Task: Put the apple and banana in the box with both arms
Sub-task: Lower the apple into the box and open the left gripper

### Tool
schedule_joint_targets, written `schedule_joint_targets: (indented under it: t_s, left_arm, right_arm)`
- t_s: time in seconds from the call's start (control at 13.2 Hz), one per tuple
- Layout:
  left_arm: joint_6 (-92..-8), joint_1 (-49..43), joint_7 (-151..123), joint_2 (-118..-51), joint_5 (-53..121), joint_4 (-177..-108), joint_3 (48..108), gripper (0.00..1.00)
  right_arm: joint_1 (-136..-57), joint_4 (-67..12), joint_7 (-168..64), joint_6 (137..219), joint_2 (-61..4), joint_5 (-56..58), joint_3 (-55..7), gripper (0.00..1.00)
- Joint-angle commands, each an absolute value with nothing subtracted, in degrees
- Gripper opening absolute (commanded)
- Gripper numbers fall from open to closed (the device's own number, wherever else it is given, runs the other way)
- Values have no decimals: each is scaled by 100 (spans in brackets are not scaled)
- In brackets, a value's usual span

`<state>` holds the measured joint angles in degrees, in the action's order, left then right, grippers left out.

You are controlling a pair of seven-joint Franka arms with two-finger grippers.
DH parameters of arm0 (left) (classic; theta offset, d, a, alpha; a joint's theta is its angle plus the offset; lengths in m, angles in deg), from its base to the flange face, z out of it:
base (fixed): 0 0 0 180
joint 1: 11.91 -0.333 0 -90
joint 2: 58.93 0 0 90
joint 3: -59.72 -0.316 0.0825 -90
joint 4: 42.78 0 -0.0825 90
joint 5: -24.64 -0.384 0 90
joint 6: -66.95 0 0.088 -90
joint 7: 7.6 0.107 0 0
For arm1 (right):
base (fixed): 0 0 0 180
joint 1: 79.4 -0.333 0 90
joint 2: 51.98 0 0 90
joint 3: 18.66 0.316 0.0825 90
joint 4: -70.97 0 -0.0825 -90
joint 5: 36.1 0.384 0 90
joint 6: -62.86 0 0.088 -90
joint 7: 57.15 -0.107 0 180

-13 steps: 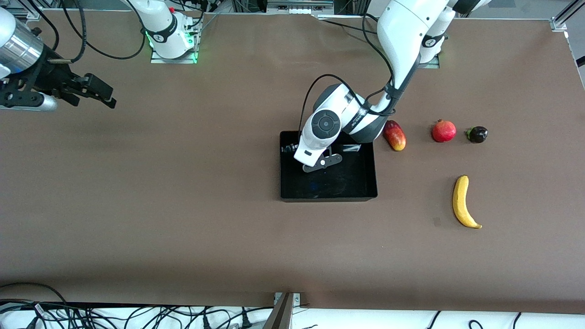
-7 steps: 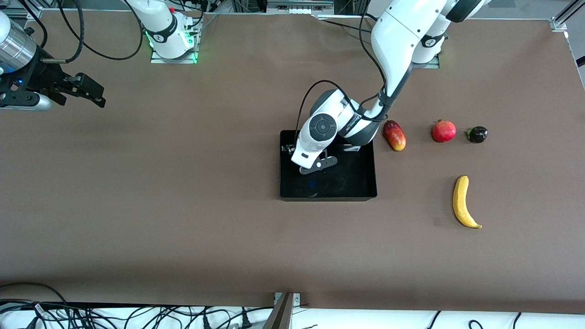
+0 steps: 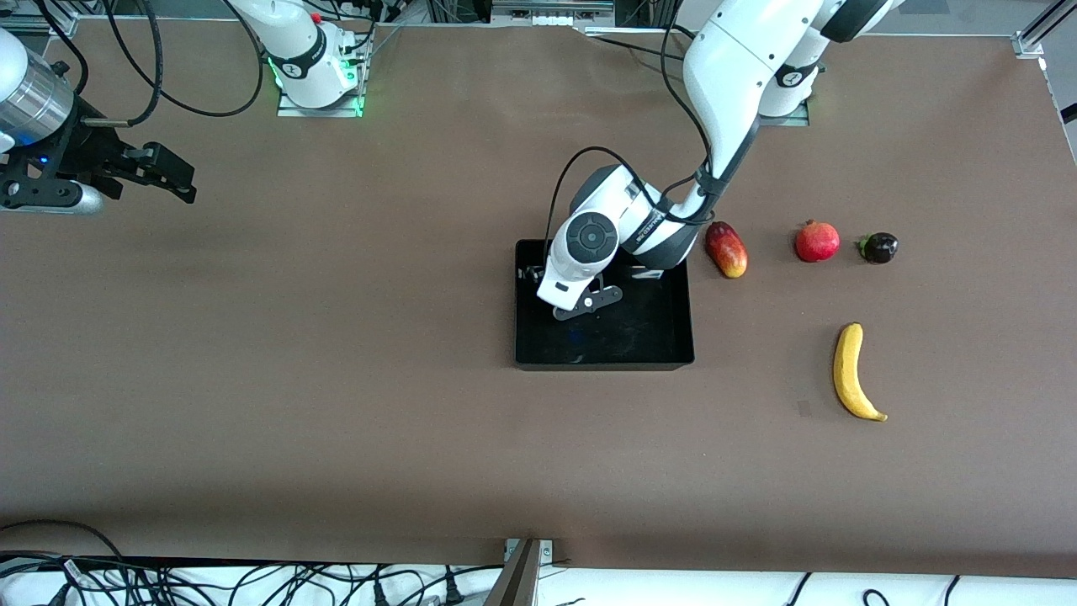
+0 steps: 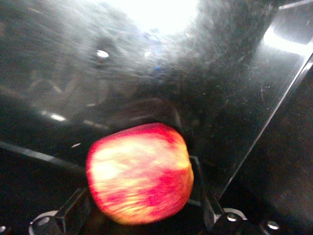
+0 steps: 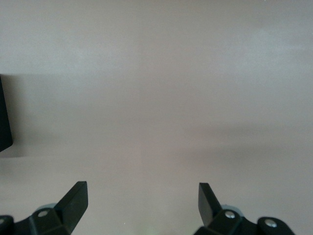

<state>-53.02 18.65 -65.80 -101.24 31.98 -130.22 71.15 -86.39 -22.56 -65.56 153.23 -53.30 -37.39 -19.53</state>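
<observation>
The red, yellow-streaked apple (image 4: 139, 174) sits between the fingers (image 4: 73, 210) of my left gripper (image 4: 142, 191), which is open around it low inside the black box (image 3: 673, 337). In the front view the left wrist (image 3: 580, 269) hides the apple. The glossy box wall (image 4: 254, 98) is close by. The yellow banana (image 3: 851, 372) lies on the table toward the left arm's end, nearer the front camera than the other fruits. My right gripper (image 3: 172, 177) is open and empty over bare table at the right arm's end; its fingers (image 5: 76, 200) show wide apart.
A red-yellow mango (image 3: 726, 249) lies just beside the box. A red pomegranate (image 3: 817, 241) and a dark purple fruit (image 3: 878, 247) lie in a row past it. A box corner (image 5: 4, 117) shows in the right wrist view.
My left hand has shifted slightly over the box, away from the front camera, and is still moving. My right gripper has drifted a little toward the right arm's end of the table.
</observation>
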Motion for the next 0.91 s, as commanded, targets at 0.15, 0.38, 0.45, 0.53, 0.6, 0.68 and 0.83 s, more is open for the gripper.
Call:
schedule_joint_targets:
  t_s: [0.15, 0.38, 0.45, 0.53, 0.6, 0.68, 0.83]
  left_arm:
    - [-3329, 544, -5784, -9163, 2896, -12541, 7159, 100]
    - [-3078, -625, -3826, -9030, 2405, -12531, 7098, 100]
    - [-3114, -976, -3053, -9083, 2124, -12531, 7071, 100]
    - [-3244, -1380, -2436, -9161, 1895, -12531, 7071, 100]
    - [-3629, -1749, -1864, -9197, 1823, -12592, 7071, 100]
    - [-3902, -1979, -1354, -9337, 1814, -12593, 7010, 100]
    - [-4552, -2122, -499, -9670, 1805, -12619, 6729, 100]
  right_arm:
    - [-8616, -2096, -6541, 15155, -5286, -3751, -1953, 100]
    - [-8616, -2096, -6541, 15146, -5286, -3751, -1953, 100]
    - [-8616, -2096, -6541, 15146, -5286, -3751, -1953, 100]
    - [-8616, -2096, -6541, 15163, -5286, -3751, -1953, 100]
    - [-8616, -2096, -6541, 15189, -5286, -3742, -1945, 100]
    - [-8625, -2096, -6550, 15198, -5286, -3742, -1945, 100]
    - [-8625, -2096, -6550, 15216, -5286, -3742, -1945, 100]
